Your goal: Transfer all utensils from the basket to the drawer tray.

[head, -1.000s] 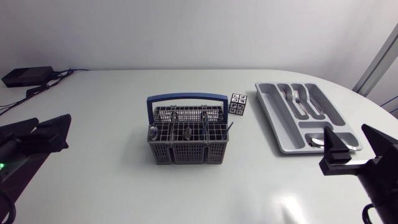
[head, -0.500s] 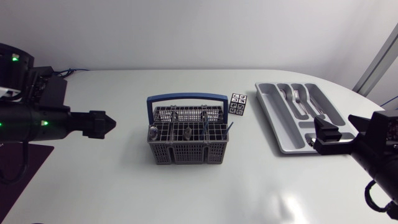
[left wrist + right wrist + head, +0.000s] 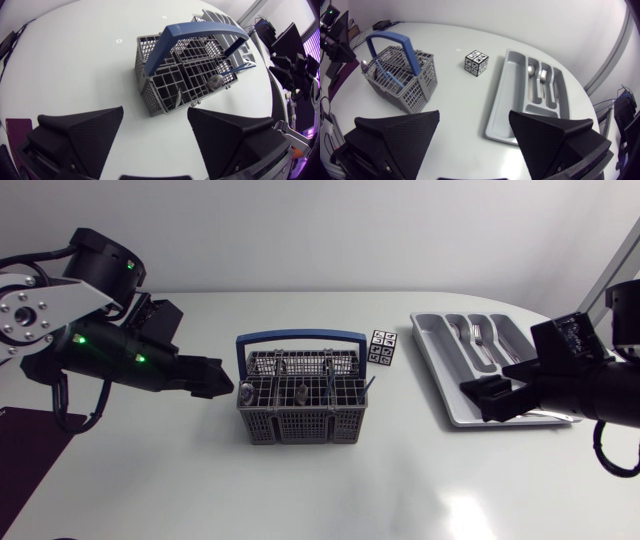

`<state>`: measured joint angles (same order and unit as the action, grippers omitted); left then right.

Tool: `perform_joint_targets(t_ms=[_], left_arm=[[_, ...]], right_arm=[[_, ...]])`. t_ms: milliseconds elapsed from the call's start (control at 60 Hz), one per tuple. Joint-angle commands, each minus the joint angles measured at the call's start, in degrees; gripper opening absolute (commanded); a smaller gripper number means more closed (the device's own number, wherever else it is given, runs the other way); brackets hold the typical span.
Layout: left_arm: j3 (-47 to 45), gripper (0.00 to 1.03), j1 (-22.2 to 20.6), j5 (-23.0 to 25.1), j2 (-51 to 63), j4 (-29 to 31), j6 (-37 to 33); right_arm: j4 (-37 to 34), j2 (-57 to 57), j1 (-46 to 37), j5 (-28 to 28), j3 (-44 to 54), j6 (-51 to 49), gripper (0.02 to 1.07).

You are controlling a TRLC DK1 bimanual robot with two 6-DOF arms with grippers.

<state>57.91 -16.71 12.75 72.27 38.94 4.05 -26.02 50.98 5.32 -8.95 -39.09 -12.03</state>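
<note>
A grey cutlery basket (image 3: 300,408) with a blue handle (image 3: 300,337) stands mid-table, with a few utensils (image 3: 300,392) upright in it. The grey drawer tray (image 3: 437,370) lies to its right and holds several utensils (image 3: 474,336). My left gripper (image 3: 222,383) hovers open just left of the basket. In the left wrist view the basket (image 3: 187,75) lies ahead of the open left gripper (image 3: 155,132), and a spoon (image 3: 216,81) shows inside. My right gripper (image 3: 478,396) hangs open over the tray's near end. The right wrist view shows the tray (image 3: 507,100) and the basket (image 3: 400,75) ahead of the right gripper (image 3: 475,140).
A small cube with black-and-white markers (image 3: 381,347) sits between the basket and the tray, also seen as the cube (image 3: 476,62) in the right wrist view. A dark mat (image 3: 25,445) lies at the table's left edge.
Both arms swung in from the side edges. The left gripper came right up to the basket's left side. The right gripper moved left over the tray's near end.
</note>
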Motion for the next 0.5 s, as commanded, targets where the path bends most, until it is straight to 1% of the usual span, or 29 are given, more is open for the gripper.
perform_joint_targets(t_ms=[0, 50, 67, 83, 100, 183, 333, 433, 483], left_arm=[[2.21, 0.73, -0.52, 2.1, 1.65, 0.26, -0.28], [2.3, 0.68, -0.34, 3.24, 1.91, -0.88, -0.01], [2.3, 0.68, -0.34, 3.24, 1.91, -0.88, -0.01], [2.47, 0.65, -0.52, 3.33, 2.17, -1.15, 0.08], [2.65, 0.63, -0.52, 3.42, 2.35, -1.15, 0.16], [3.53, 0.59, -0.96, 3.51, 4.11, -1.23, 0.25], [4.49, 0.59, -3.15, 3.51, 7.01, -1.23, -0.1], [4.76, 0.51, -3.86, 3.51, 8.77, -2.82, 0.43], [5.2, 0.49, -4.03, 3.51, 9.82, -3.17, 0.43]], right_arm=[[-2.02, 2.54, 0.65, -2.21, -2.04, -2.03, 1.02], [-2.54, 3.77, 1.8, -2.21, -2.83, -1.85, 1.02], [-2.54, 3.77, 1.8, -2.21, -2.83, -1.85, 1.02], [-2.9, 4.3, 2.68, -2.21, -3.18, -1.68, 1.02], [-2.98, 4.57, 2.94, -2.21, -3.45, -1.5, 1.02], [-3.16, 5.62, 4.35, -2.12, -3.98, -0.89, 1.02], [-2.9, 6.76, 6.54, -1.68, -3.8, -0.18, 1.02], [-2.37, 7.03, 6.89, -1.68, -3.27, -0.18, 1.02], [-2.28, 6.94, 7.07, -1.68, -3.01, -0.27, 1.02]])
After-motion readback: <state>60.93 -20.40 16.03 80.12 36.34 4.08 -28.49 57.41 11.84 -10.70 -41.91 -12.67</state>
